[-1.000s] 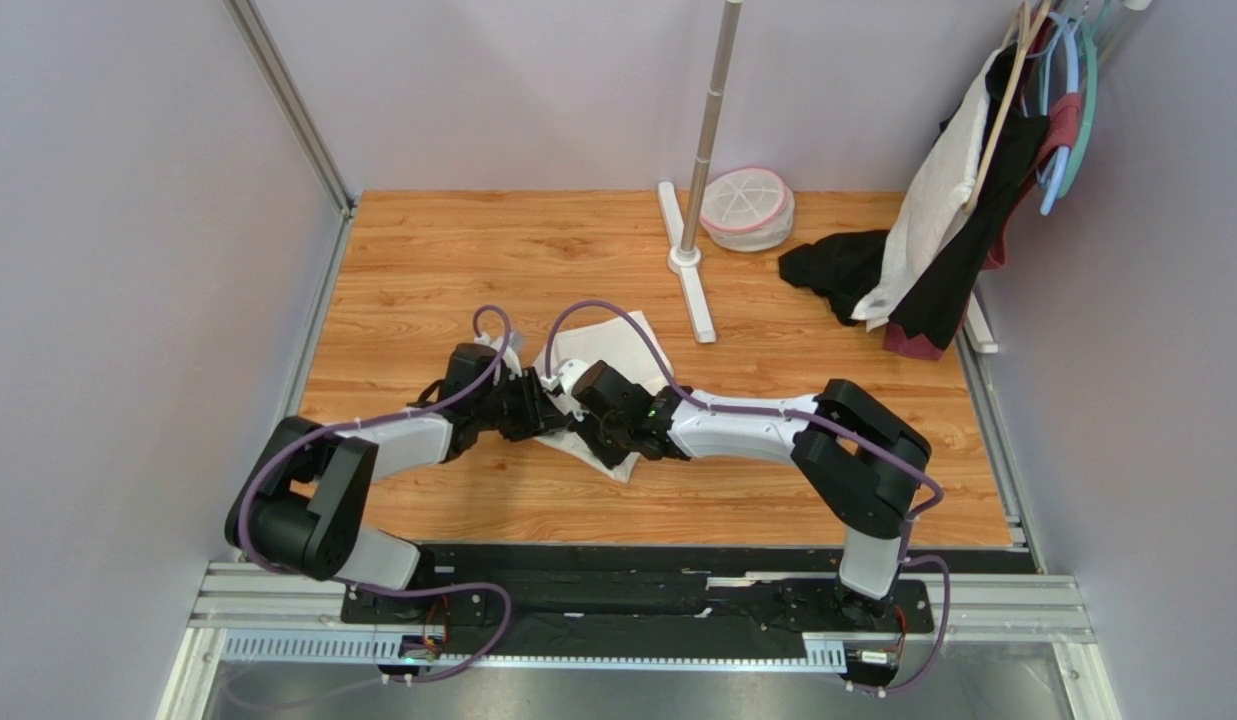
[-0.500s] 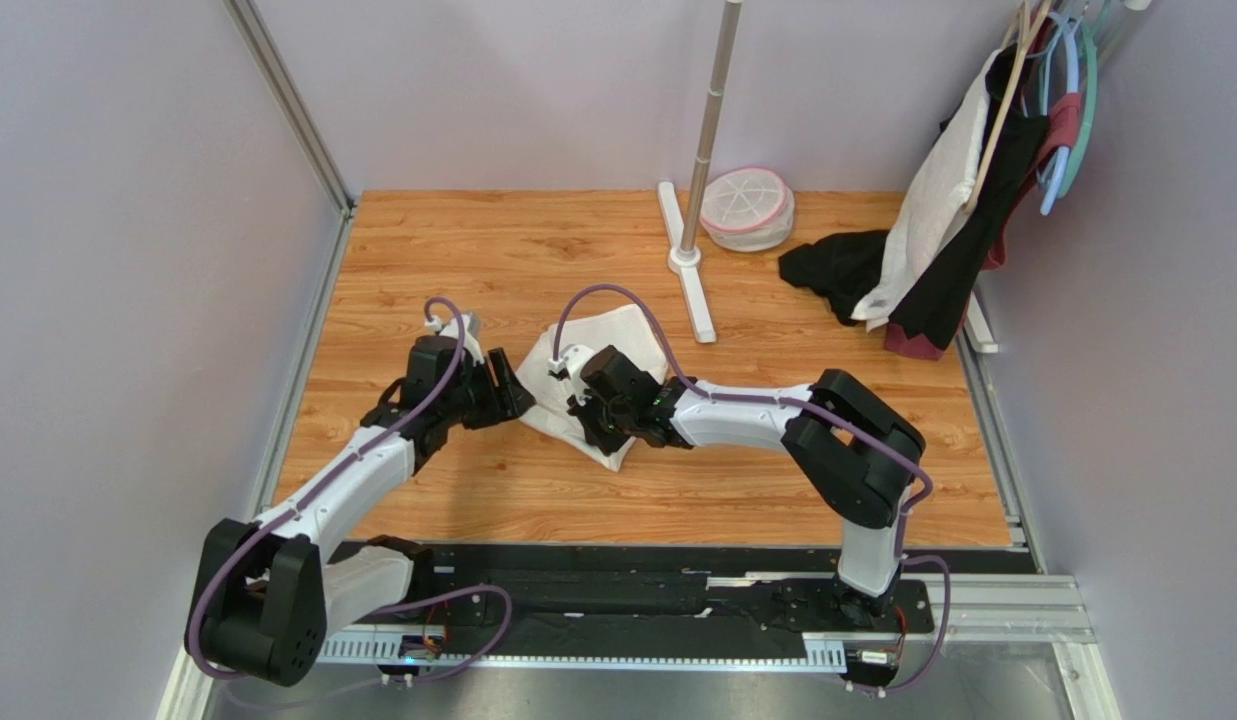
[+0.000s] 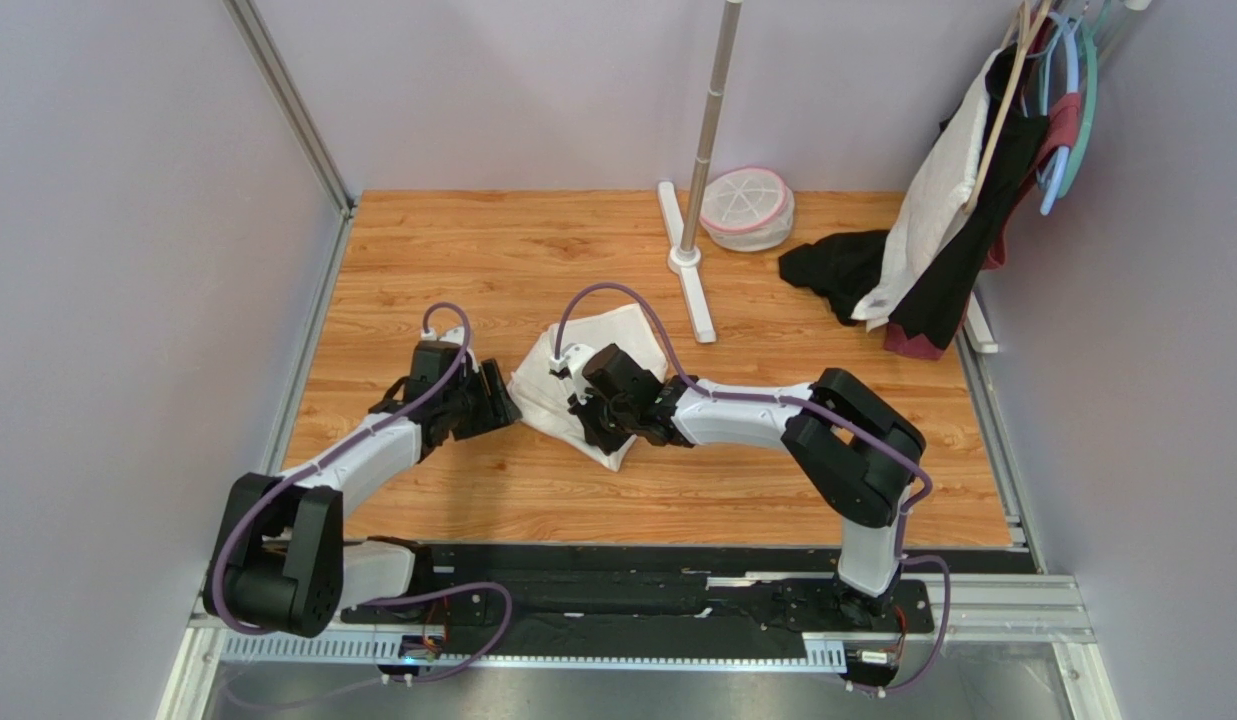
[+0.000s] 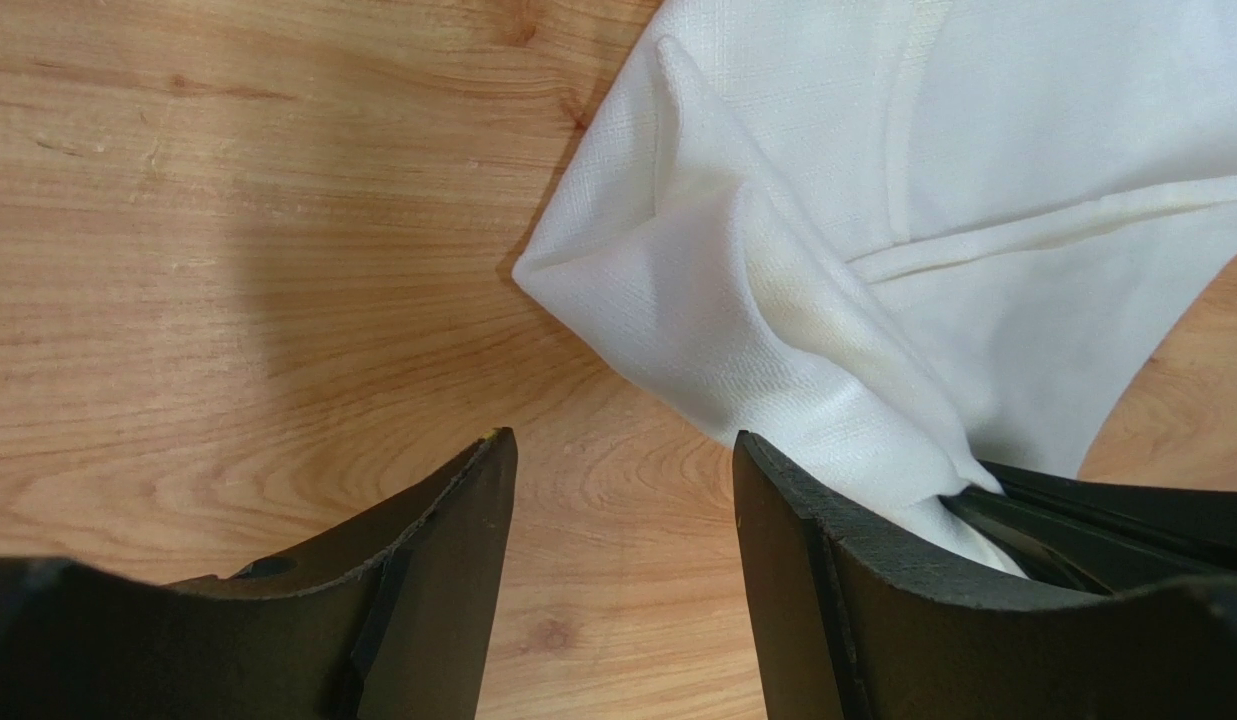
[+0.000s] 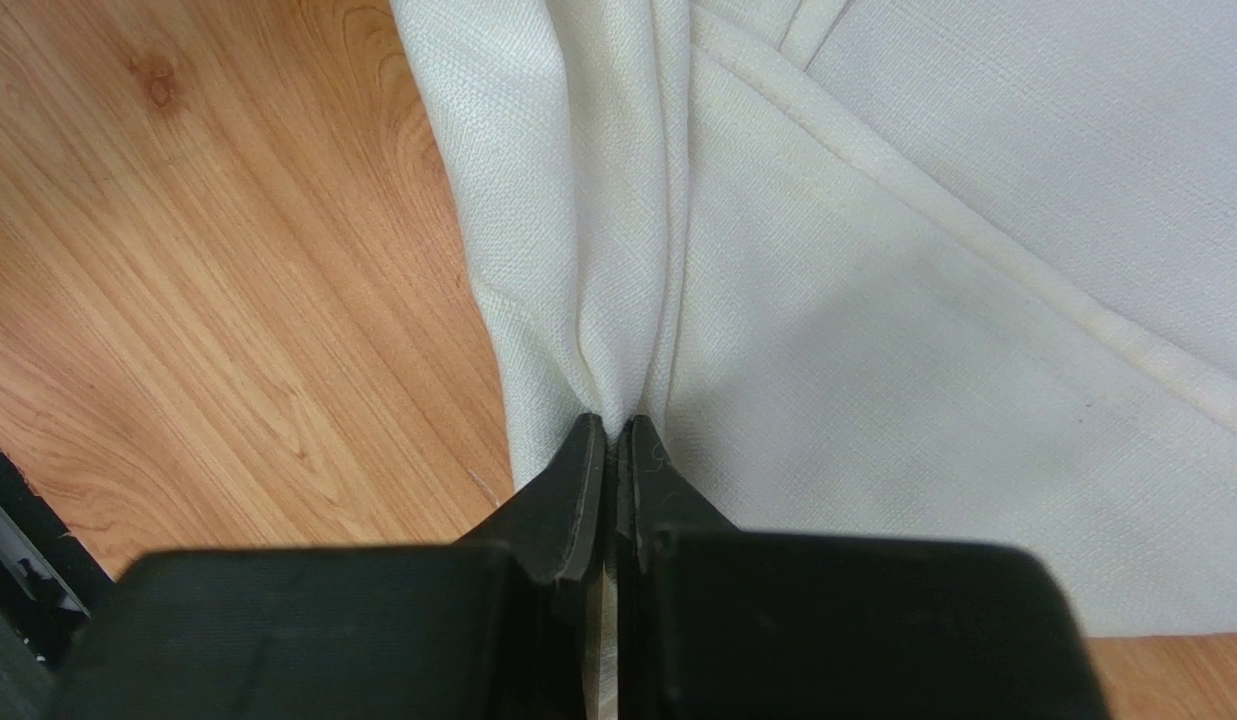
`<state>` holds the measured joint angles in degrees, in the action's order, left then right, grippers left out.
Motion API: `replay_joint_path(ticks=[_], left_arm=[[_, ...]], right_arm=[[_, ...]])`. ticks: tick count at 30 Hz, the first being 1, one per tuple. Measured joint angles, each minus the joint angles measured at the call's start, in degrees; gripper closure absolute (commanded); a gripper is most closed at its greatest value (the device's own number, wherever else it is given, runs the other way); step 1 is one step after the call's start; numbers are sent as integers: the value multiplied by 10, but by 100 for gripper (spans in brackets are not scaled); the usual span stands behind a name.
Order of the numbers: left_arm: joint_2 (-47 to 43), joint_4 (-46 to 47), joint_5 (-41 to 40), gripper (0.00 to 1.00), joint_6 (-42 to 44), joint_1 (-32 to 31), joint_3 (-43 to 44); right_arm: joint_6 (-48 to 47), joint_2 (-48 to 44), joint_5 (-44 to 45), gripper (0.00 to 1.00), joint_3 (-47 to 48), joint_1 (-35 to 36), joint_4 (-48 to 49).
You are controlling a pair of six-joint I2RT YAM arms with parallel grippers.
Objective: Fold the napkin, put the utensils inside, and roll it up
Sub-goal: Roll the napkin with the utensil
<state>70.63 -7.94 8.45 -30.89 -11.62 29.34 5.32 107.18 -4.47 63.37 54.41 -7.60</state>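
Large cream-white soft cloth napkin (image 3: 543, 387) lies rumpled, partly folded over, on brown wood-grain tabletop (image 3: 429, 255). Right pincer (image 5: 609, 438) at napkin's edge, jaws closed tight, pinching raised ridge of napkin cloth at tips. Left pincer (image 4: 621, 450) just left of napkin, jaws apart, gripping nothing, bare wood between them. Napkin's pointed corner sits just ahead of left pincer; one black finger (image 4: 880, 600) overlaps napkin's edge.

Two arms: left arm (image 3: 361, 450) stretched forward, left gripper (image 4: 617, 450) with jaws apart; right arm (image 3: 752, 413) bent inward, right gripper (image 5: 609, 435) closed, pinching a fold of the napkin (image 5: 955, 300).
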Motion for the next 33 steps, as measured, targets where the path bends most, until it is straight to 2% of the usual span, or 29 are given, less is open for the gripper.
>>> replay_joint_path(ticks=[20,29,33], left_arm=[[85,55,40,39,-4,26,31],[94,107,86,35,-30,41,32],[111,114,97,39,-36,47,41]], right_arm=[[0,6,-10,100,0,-2,11],[0,12,-20,100,5,-5,13],[0,12,-23,100,5,-7,13]])
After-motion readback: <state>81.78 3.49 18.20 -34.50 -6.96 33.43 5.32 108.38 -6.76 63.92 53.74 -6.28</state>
